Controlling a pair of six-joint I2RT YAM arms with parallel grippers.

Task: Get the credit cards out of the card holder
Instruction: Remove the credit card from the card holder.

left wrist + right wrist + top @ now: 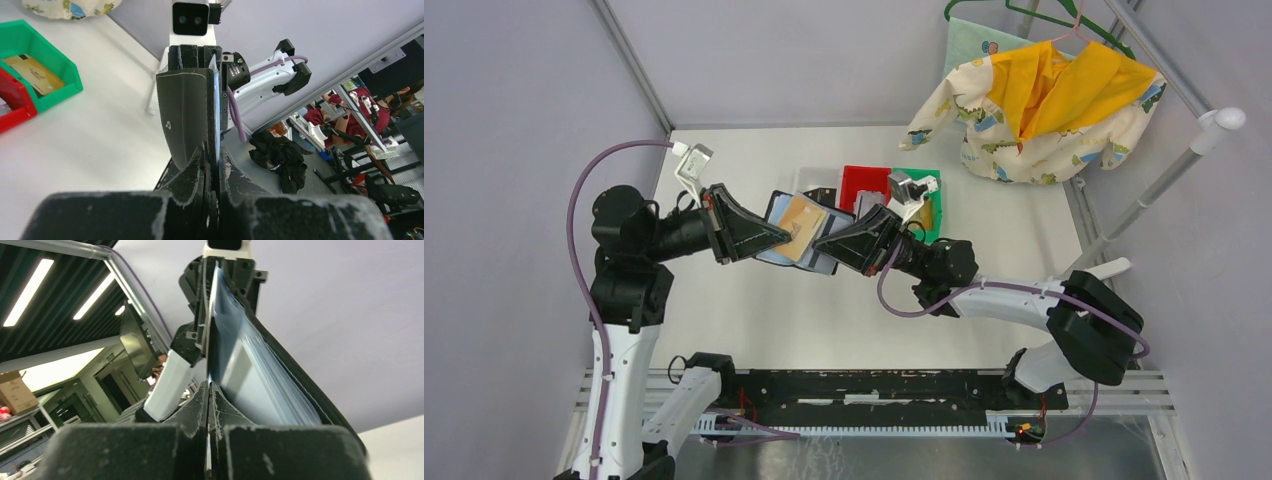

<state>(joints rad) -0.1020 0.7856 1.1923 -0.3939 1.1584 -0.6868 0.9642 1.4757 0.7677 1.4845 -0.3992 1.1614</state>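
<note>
Extraction step: left end effector (pixel 776 238) clamps the open card holder's (pixel 817 263) left edge; right end effector (pixel 838 243) is pinched tight at its right edge, on what I can't tell. Next needs the tan card (pixel 802 225) in the holder slid out w/o dragging it. Beyond the holder, a gold card (pixel 924 213) lies in the green bin (pixel 931 178); no legible txt.

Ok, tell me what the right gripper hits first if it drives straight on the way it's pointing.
The right gripper is already at the open card holder, so that comes first. Just beyond it is the left gripper, holding the other side, though height is hard to judge from above.
</note>
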